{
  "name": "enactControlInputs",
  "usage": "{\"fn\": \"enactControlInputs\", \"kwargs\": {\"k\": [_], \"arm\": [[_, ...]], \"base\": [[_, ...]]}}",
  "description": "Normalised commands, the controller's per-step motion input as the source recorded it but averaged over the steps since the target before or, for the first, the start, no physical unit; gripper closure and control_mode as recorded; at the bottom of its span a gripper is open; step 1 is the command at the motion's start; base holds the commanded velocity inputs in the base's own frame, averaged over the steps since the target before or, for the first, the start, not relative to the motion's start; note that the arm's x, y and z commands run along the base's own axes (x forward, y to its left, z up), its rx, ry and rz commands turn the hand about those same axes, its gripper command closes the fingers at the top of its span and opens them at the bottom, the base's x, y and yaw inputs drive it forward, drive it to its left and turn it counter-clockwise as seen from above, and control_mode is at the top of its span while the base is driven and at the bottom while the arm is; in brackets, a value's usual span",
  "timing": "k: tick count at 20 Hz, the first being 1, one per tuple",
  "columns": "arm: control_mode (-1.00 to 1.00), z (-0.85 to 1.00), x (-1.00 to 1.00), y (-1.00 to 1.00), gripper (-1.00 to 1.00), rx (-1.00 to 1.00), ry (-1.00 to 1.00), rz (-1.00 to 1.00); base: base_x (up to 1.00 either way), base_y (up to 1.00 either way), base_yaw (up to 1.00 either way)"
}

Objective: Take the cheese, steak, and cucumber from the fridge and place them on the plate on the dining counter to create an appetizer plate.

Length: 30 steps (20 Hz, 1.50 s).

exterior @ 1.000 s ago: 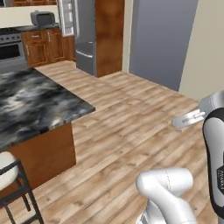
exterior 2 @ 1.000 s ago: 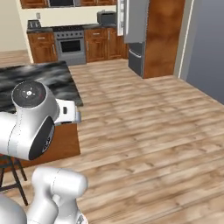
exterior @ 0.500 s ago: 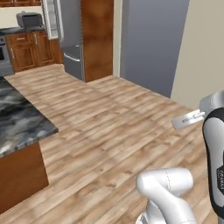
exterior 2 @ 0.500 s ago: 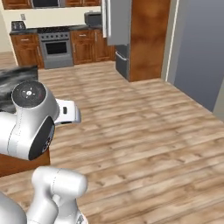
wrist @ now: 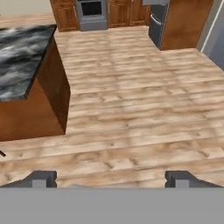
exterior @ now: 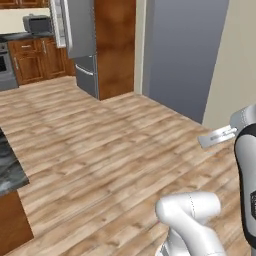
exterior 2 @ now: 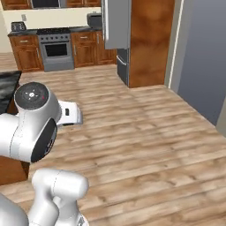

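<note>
The grey fridge [exterior: 81, 46] stands at the back beside a tall wooden panel, and I also see the fridge [exterior 2: 118, 31] from the other side; its lower drawers [wrist: 157, 25] appear in the hand view. Its upper door is open. The dark marbled dining counter [wrist: 21, 54] is at the left, with only a corner of the counter [exterior: 7, 171] in the left base view. My gripper [wrist: 111, 179] is open over bare wooden floor, nothing between its fingertips [wrist: 42, 178]. The cheese, steak, cucumber and plate are out of view.
A stove [exterior 2: 55, 47] and brown cabinets [exterior: 35, 65] line the back wall, with a small appliance [exterior: 37, 23] on the worktop. A tall grey wall panel [exterior: 185, 55] stands to the right of the fridge. Wooden floor [exterior: 110, 145] stretches between me and the fridge.
The whole picture has shifted: the base has turned and driven, so the dining counter has slid off to the left and the fridge looks nearer. The gripper stays open.
</note>
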Motion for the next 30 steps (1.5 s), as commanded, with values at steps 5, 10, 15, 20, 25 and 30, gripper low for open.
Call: {"fn": "enactControlInputs", "kwargs": {"k": [5, 10, 15, 20, 25, 30], "arm": [[1.0, 0.0, 0.0, 0.0, -1.0, 0.0, 0.0, 0.0], [1.0, 0.0, 0.0, 0.0, -1.0, 0.0, 0.0, 0.0], [1.0, 0.0, 0.0, 0.0, -1.0, 0.0, 0.0, 0.0], [1.0, 0.0, 0.0, 0.0, -1.0, 0.0, 0.0, 0.0], [1.0, 0.0, 0.0, 0.0, -1.0, 0.0, 0.0, 0.0], [1.0, 0.0, 0.0, 0.0, -1.0, 0.0, 0.0, 0.0]], "base": [[1.0, -0.01, 0.31], [1.0, 0.0, 0.31], [1.0, 0.0, 0.33], [1.0, -0.43, 0.18], [1.0, -0.91, 0.05], [1.0, -0.79, 0.0]]}}
